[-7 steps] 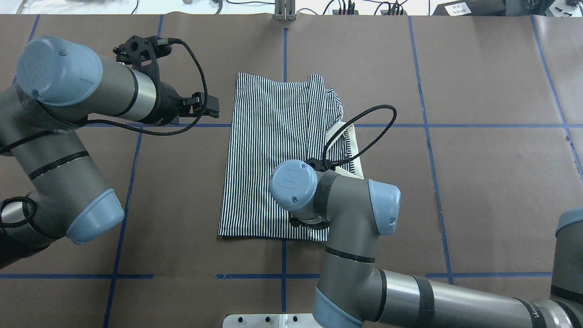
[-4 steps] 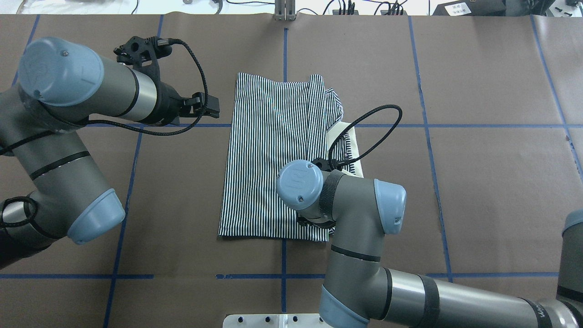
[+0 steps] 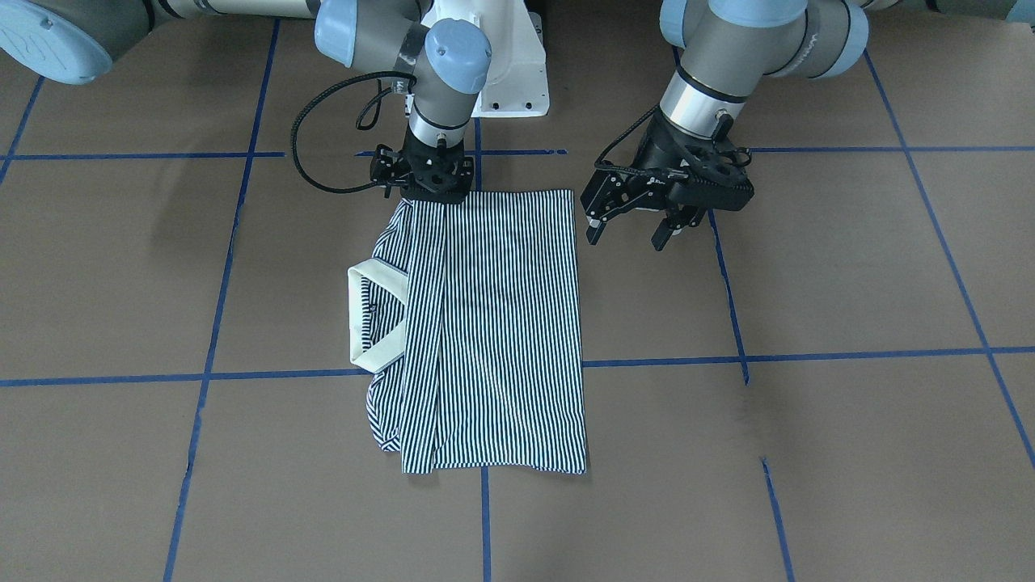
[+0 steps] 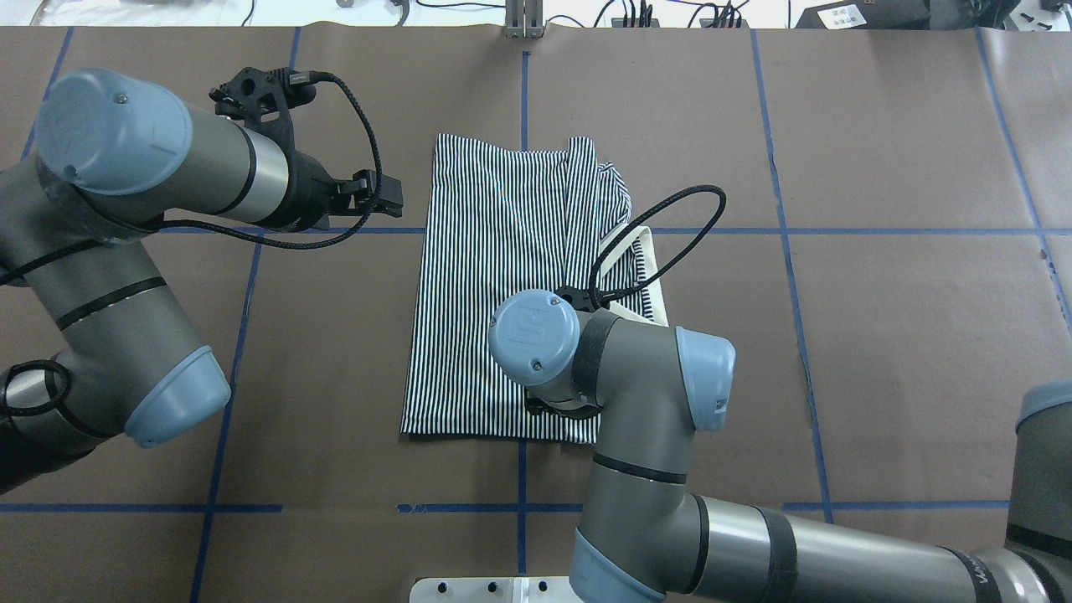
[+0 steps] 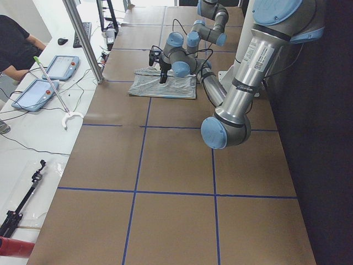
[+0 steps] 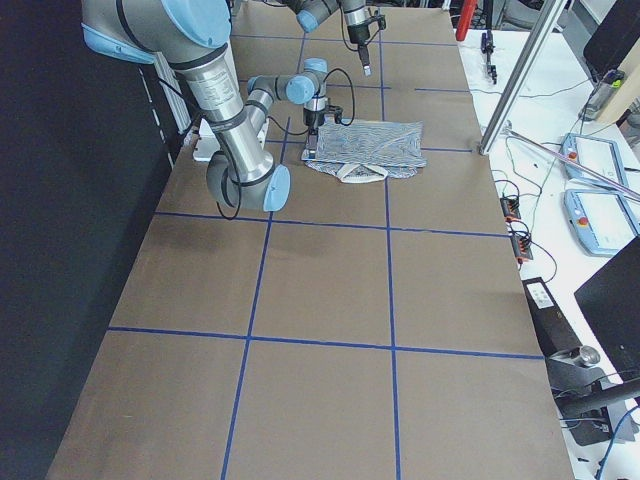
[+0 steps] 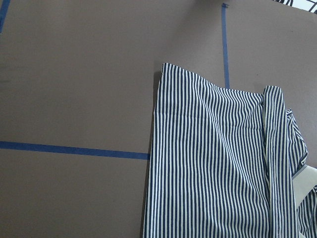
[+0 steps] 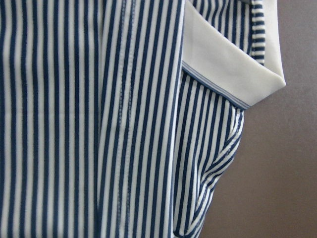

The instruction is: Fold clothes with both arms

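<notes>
- Brown paper surface with blue tape lines (image 4: 879, 335) carries everything; I see no container on it.
- Navy-and-white striped polo shirt with cream collar (image 4: 494, 276) lies flat mid-surface, already narrowed to a long panel.
- Right arm's black claw (image 3: 424, 191) is at the shirt's robot-side corner; gripping or not, I cannot tell.
- Left arm's black claw (image 3: 627, 236) hangs spread and empty beside the neighbouring corner, which it likely takes next.

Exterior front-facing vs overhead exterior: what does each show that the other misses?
Front-facing only: the right claw down at the shirt's robot-side edge. Overhead only: cables past the table's far edge; the right arm hides the right claw. Both: the folded striped shirt, cream collar sticking out toward the robot's right.
</notes>
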`<move>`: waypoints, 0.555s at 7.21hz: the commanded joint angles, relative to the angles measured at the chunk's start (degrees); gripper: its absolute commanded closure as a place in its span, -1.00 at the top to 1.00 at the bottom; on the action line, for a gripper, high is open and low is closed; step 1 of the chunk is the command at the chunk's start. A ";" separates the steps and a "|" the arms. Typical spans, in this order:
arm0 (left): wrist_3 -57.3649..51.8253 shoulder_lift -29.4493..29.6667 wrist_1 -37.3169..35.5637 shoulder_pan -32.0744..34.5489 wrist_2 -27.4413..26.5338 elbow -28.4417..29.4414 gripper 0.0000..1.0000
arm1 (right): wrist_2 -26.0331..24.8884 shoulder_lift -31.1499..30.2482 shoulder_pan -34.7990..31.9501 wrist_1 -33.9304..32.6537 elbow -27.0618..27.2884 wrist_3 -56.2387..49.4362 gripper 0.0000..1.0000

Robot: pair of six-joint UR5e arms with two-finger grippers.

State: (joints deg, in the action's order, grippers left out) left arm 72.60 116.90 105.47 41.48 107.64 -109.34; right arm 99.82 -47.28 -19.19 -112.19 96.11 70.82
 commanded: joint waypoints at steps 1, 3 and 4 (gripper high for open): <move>0.09 0.00 0.00 0.01 -0.06 0.00 1.00 | -0.68 1.83 0.99 0.04 -2.06 -0.86 1.00; 0.09 0.00 0.00 0.01 -0.06 -0.08 1.00 | -0.68 1.40 1.43 0.04 -2.77 -1.83 1.00; 0.09 0.00 0.00 -0.08 -0.06 0.00 1.00 | -0.51 1.23 1.35 -0.04 -2.86 -2.70 1.00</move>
State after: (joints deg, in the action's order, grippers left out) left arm 72.66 116.87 105.47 41.47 107.58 -109.36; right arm 99.18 -45.86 -17.87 -112.17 93.55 69.00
